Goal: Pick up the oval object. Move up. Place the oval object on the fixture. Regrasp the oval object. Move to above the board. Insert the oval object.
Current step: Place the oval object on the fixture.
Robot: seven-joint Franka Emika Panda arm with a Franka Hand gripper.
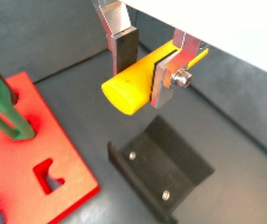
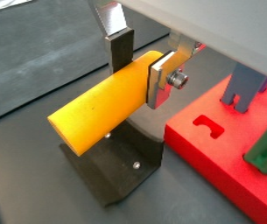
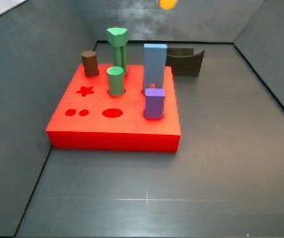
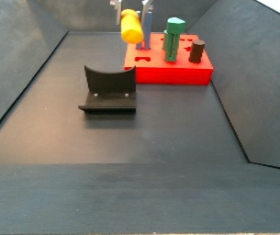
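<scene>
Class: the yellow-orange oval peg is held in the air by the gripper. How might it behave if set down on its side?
The yellow-orange oval peg looks rigid. Its flattened oval end suggests it would probably settle rather than roll. The smooth surface might slip between the gripper's fingers.

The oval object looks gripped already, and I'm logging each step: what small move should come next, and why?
Probably a lowering toward the fixture. The gripper is shut on the oval object, carried high above the floor in a side view, with the fixture empty below it in both wrist views and the board off to the side.
</scene>
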